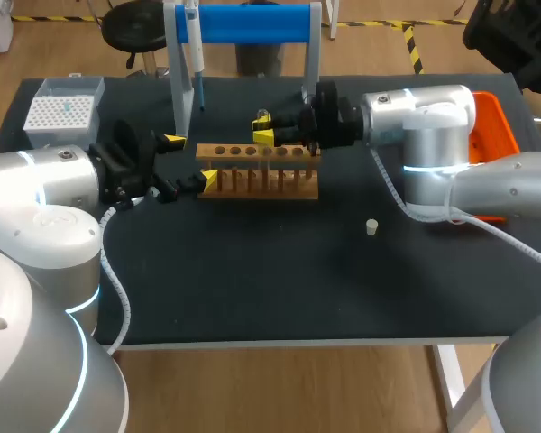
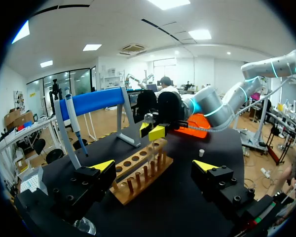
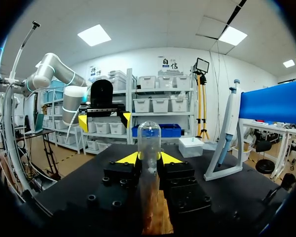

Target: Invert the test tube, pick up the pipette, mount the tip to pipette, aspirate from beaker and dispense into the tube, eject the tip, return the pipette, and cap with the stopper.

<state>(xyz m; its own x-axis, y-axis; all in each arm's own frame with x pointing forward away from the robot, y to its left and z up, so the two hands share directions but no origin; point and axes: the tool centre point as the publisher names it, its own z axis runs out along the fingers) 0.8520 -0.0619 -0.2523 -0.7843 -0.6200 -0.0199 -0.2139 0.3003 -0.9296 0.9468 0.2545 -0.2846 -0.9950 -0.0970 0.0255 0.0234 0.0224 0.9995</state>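
Your right gripper [image 1: 263, 129] is gripping the test tube [image 3: 149, 145], domed end up, just above the rack [image 1: 257, 183]: inversion step, likely. Your left gripper [image 1: 191, 159] is hovering, jaws open, at the rack's end. Next you're needing a wrist turn.

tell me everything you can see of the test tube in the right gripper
The test tube is a clear, glass-looking cylinder with no liquid showing in it and no stopper on it. It stands upright with its rounded closed end on top. The right gripper is shut on it, one yellow-tipped finger against each side below the dome. Its lower part runs down toward the wooden rack. Whether its end sits in a hole is hidden by the fingers.
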